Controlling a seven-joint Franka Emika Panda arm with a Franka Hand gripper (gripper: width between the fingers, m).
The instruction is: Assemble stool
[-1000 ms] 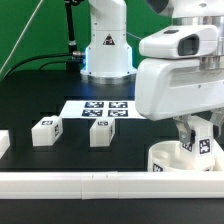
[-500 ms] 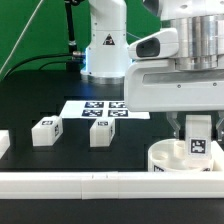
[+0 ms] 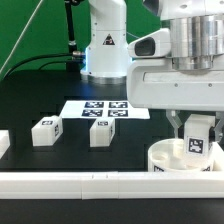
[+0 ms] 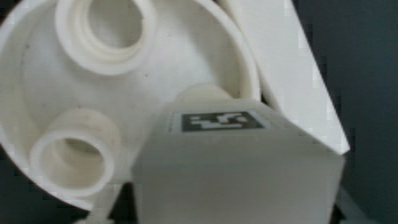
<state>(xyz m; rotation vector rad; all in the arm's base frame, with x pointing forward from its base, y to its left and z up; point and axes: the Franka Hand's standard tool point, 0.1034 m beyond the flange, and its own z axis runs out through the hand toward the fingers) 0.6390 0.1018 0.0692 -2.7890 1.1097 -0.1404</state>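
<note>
The claw (image 3: 197,126) is clamped on a white leg (image 3: 197,147), holding it upright directly over the seat disc (image 3: 165,158). The leg's lower end dips to the level of the disc's top. The exterior view does not show whether the two touch. In the wrist view the leg (image 4: 231,170) fills the foreground with its square tag (image 4: 221,120) facing the camera. The seat disc (image 4: 63,95) lies close behind it, showing one round socket (image 4: 107,38) and a second socket (image 4: 68,158), both open. A second leg (image 3: 101,133) lies on its side on the black tabletop (image 3: 40,100), well apart from the seat disc toward the exterior view's left. A third leg (image 3: 46,131) lies on its side farther from the disc on that same side. The marker board (image 3: 105,108) lies flat beyond these two legs, farther back than the seat disc and to its left in the exterior view. The long white rail (image 3: 80,181) runs along the tabletop just in front of the seat disc, near its front edge.
</note>
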